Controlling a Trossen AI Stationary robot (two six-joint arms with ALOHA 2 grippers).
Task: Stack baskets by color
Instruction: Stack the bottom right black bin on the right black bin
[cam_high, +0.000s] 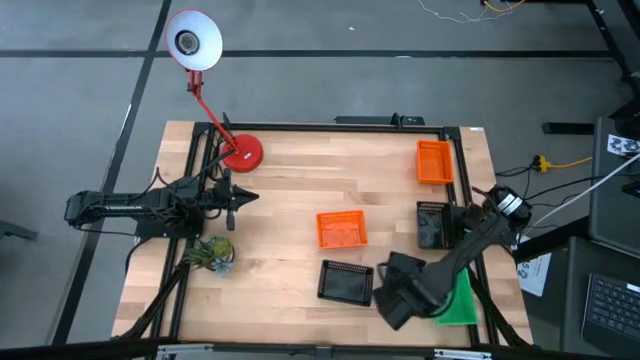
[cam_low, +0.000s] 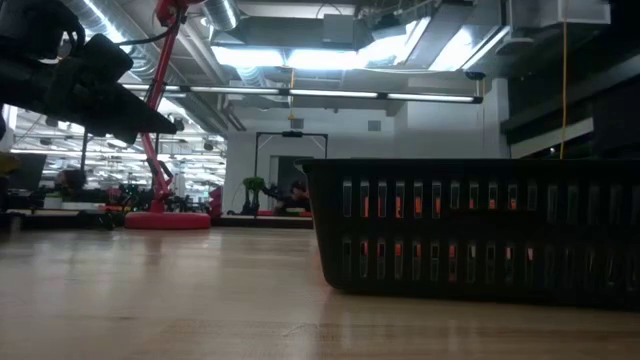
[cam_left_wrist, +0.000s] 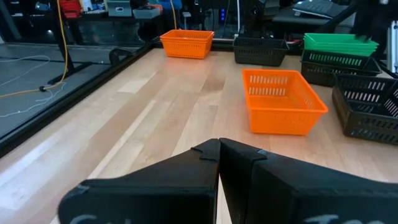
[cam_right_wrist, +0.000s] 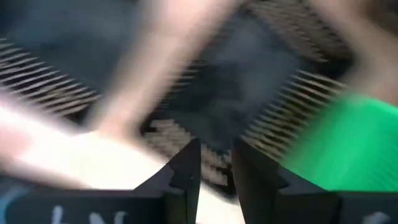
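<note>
The right gripper hangs low over the table's near right corner, its fingers a small way apart with nothing between them, just beside a black basket and the green basket that sits beside another black one. An orange basket lies mid-table, a second orange basket at the far right, and one more black basket between it and the arm. The left gripper waits pinched shut near the red lamp base. The risk from here, as a judgement: the narrow gap could miss a basket's thin mesh rim, or the arm's bulk could nudge the green basket off the edge
</note>
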